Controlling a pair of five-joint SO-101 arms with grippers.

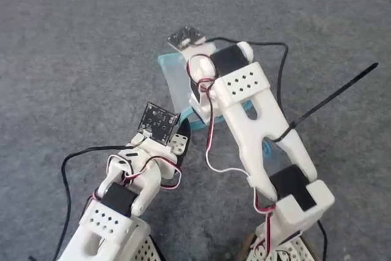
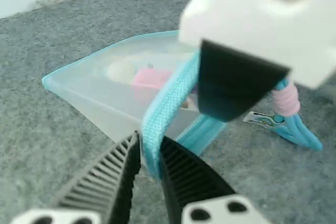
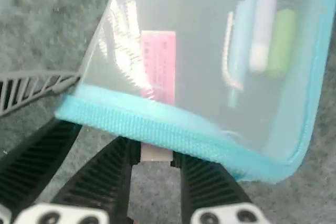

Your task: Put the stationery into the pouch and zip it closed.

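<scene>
Left fingers clamp teal zip edge of pouch; right fingers nipped on pale end of pink item, likely eraser. Pouch on table, stationery inside. Filling step: next, release pink item into pouch, left anchoring.

Left end effector pinched; right end effector seemingly clamped.

Soft, even light fills the table; shadows are faint, and white glare streaks the pouch.
</scene>
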